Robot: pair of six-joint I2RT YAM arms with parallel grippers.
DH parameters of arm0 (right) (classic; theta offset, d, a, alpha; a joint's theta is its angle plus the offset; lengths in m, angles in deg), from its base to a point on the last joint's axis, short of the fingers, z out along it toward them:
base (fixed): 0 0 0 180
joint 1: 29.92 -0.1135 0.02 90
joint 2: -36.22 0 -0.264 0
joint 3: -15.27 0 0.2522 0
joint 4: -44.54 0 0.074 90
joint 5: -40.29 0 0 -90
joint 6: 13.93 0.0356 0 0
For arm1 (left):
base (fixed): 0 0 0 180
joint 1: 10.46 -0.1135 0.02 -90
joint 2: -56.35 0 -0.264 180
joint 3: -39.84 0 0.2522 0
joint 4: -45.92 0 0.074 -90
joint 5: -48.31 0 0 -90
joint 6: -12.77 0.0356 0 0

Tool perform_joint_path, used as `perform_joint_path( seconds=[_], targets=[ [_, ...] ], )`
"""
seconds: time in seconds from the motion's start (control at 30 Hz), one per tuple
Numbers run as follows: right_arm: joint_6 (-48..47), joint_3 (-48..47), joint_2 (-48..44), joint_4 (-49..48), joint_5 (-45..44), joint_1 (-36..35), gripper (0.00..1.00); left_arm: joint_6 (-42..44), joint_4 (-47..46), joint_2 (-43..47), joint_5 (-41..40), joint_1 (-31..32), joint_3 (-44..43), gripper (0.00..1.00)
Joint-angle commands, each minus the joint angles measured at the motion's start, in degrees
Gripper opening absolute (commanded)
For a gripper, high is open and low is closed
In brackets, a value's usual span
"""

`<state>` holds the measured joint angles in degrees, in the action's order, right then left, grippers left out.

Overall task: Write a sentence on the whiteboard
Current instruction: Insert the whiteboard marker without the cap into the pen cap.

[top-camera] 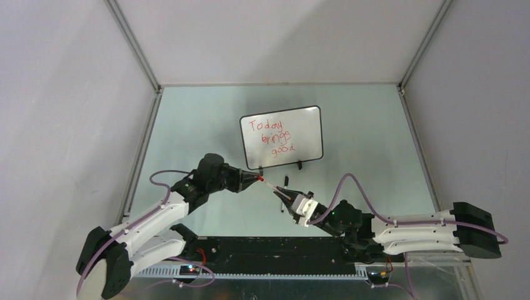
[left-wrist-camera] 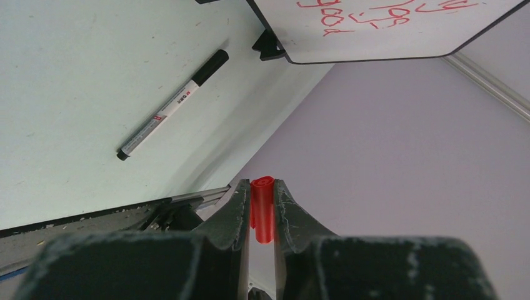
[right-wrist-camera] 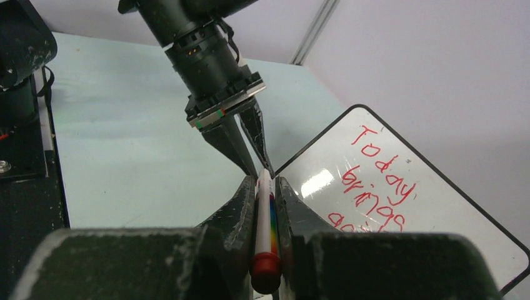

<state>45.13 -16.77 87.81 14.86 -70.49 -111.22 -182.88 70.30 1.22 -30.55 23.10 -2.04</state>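
The whiteboard (top-camera: 309, 122) stands upright at mid-table on two black feet, with the red sentence (top-camera: 273, 137) "Today brings good" in three lines. It also shows in the right wrist view (right-wrist-camera: 431, 219) and the left wrist view (left-wrist-camera: 387, 47). My left gripper (top-camera: 258, 179) is shut on a red cap (left-wrist-camera: 263, 212). My right gripper (top-camera: 281, 192) is shut on a white red-ended marker (right-wrist-camera: 265, 231). The marker's front end meets the left fingertips (right-wrist-camera: 253, 140) in front of the board. I cannot tell whether the cap is seated.
A black-capped marker (left-wrist-camera: 172, 106) lies on the green table in front of the board's feet, partly under my right gripper in the top view (top-camera: 285, 182). Grey walls and metal rails (top-camera: 144, 134) enclose the table on three sides.
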Motion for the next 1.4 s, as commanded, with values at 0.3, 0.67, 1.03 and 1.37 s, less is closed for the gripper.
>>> perform_joint_path(
  seconds=[0.3, 0.67, 1.03, 1.37],
  targets=[
    [-0.9, -0.4, 4.9, -4.4, -2.3, -0.4, 0.0, -1.8, 0.7, 3.4, -0.7, -0.5, 0.9, 0.0],
    [-1.0, -1.2, 6.8, -5.7, -2.2, 0.8, 0.0, -1.5, 0.6, 3.5, -0.3, -0.4, 1.0, 0.0],
    [-0.6, -2.0, 7.8, -5.9, -1.1, 1.9, 0.0, -1.3, 0.0, 3.0, -0.1, -0.4, 1.1, 0.0],
    [-1.0, -3.3, 9.7, -6.6, -0.5, 2.2, 0.0, -1.6, -0.6, 2.6, 0.2, -0.3, 1.6, 0.0]
  ],
)
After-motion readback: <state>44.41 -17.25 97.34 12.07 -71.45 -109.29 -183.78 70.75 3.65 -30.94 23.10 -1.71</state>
